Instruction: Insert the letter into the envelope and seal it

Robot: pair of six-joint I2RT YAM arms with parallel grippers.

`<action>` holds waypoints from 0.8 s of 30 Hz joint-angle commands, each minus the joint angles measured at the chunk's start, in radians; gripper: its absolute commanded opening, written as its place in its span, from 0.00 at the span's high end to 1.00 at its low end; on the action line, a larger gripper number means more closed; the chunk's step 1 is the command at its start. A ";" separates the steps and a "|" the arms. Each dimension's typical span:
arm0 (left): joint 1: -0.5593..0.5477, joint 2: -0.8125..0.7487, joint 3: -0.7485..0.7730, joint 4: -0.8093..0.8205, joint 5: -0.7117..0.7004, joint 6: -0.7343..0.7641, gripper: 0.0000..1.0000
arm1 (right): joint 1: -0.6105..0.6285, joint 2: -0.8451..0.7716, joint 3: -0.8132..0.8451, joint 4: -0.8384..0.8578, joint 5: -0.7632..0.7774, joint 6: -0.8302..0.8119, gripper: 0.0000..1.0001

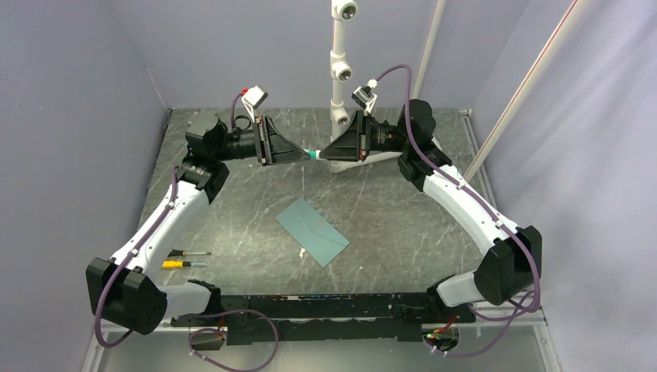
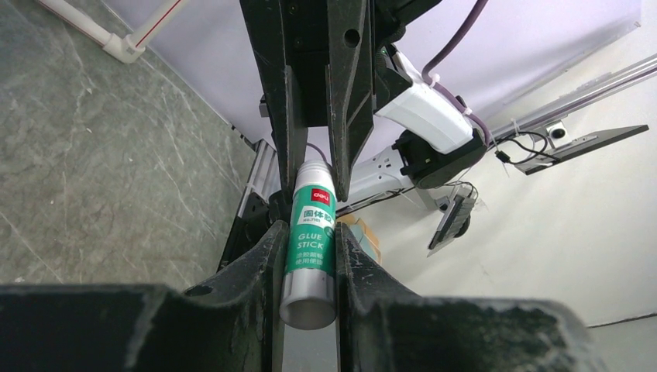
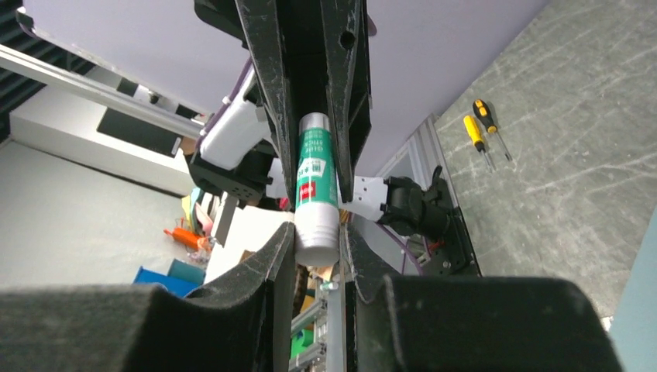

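The teal-green envelope lies flat on the table's middle, with its pointed flap lying down on it. The letter is out of view. Both grippers meet high above the back of the table, tip to tip. My left gripper is shut on the green body of a glue stick. My right gripper is shut on the white ribbed cap end of the same glue stick. The stick is held level between them, well above and behind the envelope.
Two small screwdrivers, one yellow-handled, lie at the table's near left. A tiny white scrap lies by the envelope's near edge. A white pipe post stands at the back centre, just behind the grippers.
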 commanded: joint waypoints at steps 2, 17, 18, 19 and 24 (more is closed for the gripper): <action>-0.153 0.062 -0.026 0.017 -0.007 0.012 0.98 | 0.104 0.033 0.057 0.177 0.129 0.045 1.00; -0.129 0.018 -0.010 -0.108 -0.108 0.097 0.98 | 0.002 -0.061 -0.039 -0.011 0.190 -0.067 0.98; -0.117 0.008 -0.022 -0.106 -0.124 0.094 0.98 | -0.018 -0.080 -0.054 -0.053 0.196 -0.090 0.81; -0.105 0.000 -0.032 -0.105 -0.139 0.086 0.98 | -0.038 -0.100 -0.067 -0.106 0.217 -0.128 0.68; -0.058 -0.003 -0.102 -0.063 -0.181 0.041 0.98 | -0.138 -0.197 -0.140 -0.380 0.391 -0.238 0.31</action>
